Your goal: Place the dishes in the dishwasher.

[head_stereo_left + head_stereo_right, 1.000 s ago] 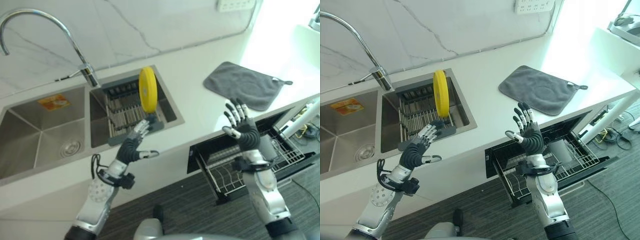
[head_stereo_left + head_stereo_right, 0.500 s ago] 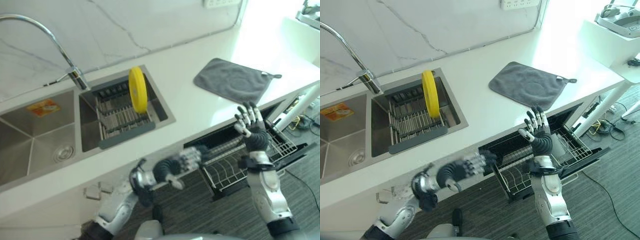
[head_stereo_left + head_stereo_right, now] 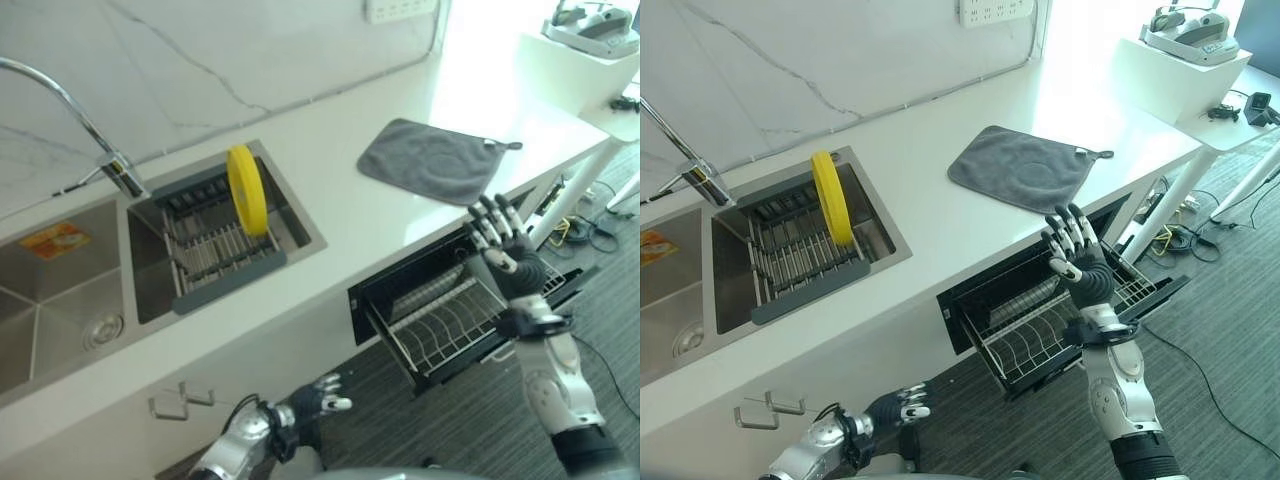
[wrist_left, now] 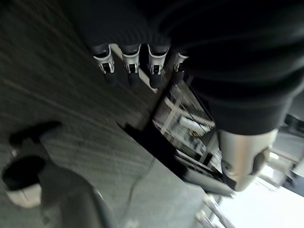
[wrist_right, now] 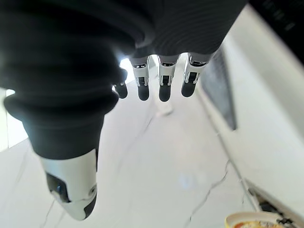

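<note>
Yellow plate on edge in the sink rack, dishwasher rack pulled out

A round yellow plate (image 3: 243, 190) stands upright on its rim in the dark-framed wire drying rack (image 3: 215, 250) set in the right sink basin, left of frame centre. The dishwasher (image 3: 405, 290), under the white counter at right of centre, is open, and its wire basket (image 3: 450, 322) is drawn out; it seems to hold a grey cup-like object, though the view is poor.

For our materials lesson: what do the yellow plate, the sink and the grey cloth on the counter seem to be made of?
Yellow plate: probably plastic, uniform bright colour, dull sheen.
Sink: brushed stainless steel, by its grey metallic reflections.
Grey cloth: soft, matte fabric with a stitched edge, possibly microfibre.
</note>
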Robot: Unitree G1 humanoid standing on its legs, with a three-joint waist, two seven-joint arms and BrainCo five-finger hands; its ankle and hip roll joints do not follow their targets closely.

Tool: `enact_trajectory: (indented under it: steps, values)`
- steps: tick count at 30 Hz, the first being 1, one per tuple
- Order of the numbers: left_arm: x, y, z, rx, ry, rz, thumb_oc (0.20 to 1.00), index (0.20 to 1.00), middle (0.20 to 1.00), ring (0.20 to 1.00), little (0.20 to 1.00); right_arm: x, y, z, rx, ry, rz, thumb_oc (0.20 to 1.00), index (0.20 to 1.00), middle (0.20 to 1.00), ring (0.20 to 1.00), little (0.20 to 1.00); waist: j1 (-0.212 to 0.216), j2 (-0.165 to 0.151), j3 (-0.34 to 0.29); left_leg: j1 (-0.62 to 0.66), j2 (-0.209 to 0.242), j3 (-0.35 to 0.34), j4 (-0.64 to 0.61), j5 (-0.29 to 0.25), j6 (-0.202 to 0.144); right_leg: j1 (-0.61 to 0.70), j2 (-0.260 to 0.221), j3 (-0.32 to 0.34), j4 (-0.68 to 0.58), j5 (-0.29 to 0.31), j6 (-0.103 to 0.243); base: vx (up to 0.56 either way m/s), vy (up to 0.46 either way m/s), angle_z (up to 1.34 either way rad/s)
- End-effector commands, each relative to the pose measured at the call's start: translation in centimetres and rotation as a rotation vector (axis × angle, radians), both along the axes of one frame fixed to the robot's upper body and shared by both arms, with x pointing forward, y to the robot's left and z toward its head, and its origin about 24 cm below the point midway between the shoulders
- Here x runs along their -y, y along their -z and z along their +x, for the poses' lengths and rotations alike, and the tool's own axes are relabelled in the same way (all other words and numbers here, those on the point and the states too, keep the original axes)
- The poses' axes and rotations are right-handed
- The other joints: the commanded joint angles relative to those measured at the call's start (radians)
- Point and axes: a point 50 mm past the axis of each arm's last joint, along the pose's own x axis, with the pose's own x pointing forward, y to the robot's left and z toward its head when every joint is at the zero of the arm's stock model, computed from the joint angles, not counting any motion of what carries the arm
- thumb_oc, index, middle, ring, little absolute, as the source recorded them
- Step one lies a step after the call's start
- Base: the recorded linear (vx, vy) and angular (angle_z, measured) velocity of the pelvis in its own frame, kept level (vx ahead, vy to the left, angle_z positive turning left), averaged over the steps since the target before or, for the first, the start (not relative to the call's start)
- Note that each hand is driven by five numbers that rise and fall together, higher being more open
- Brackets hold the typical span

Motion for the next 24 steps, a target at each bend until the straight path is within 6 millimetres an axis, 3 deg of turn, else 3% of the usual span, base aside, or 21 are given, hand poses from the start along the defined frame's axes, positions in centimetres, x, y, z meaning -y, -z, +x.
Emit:
enact_trajectory:
  steps: [1, 3, 9, 24]
  values:
    - [-0.3, 0.0, 1.3, 0.136, -0.015, 0.182, 1.0, 1.0, 1.0, 1.0, 1.0, -0.7, -5.7, 0.0, 0.286, -0.019, -0.124, 1.0, 1.0, 1.0, 1.0, 1.0, 0.046, -0.013, -0.003, -0.033, 0.022, -0.034, 0.071, -0.117, -0.016, -0.055, 0.033, -0.014, 0.106, -0.078, -0.067, 0.06, 0.071, 0.06]
    - [-1.9, 1.7, 0.0, 0.06, -0.041, 0.34, 1.0, 1.0, 1.0, 1.0, 1.0, -1.5, -6.6, 0.5, 0.298, -0.045, -0.143, 1.0, 1.0, 1.0, 1.0, 1.0, 0.06, -0.018, -0.006, -0.025, 0.012, -0.05, 0.067, -0.121, -0.017, -0.047, 0.031, -0.02, 0.109, -0.084, -0.067, 0.08, 0.05, 0.14]
    - [-3.0, 3.5, -2.4, -0.041, -0.065, 0.498, 1.0, 1.0, 1.0, 1.0, 1.0, -2.9, -7.9, 2.0, 0.254, -0.08, -0.079, 1.0, 1.0, 1.0, 1.0, 1.0, 0.111, -0.025, -0.027, -0.011, 0.0, -0.082, 0.041, -0.122, -0.016, -0.024, 0.026, -0.058, 0.089, -0.079, -0.065, 0.1, 0.04, 0.17]
    - [-6.8, 4.7, -5.6, -0.189, -0.18, 0.675, 1.0, 1.0, 1.0, 1.0, 1.0, -7.3, -7.9, 5.5, 0.119, -0.097, -0.112, 1.0, 1.0, 1.0, 1.0, 1.0, 0.209, -0.025, -0.057, 0.022, -0.021, -0.137, 0.009, -0.127, -0.011, 0.011, 0.002, -0.157, 0.07, -0.069, -0.052, 0.08, 0.03, 0.16]
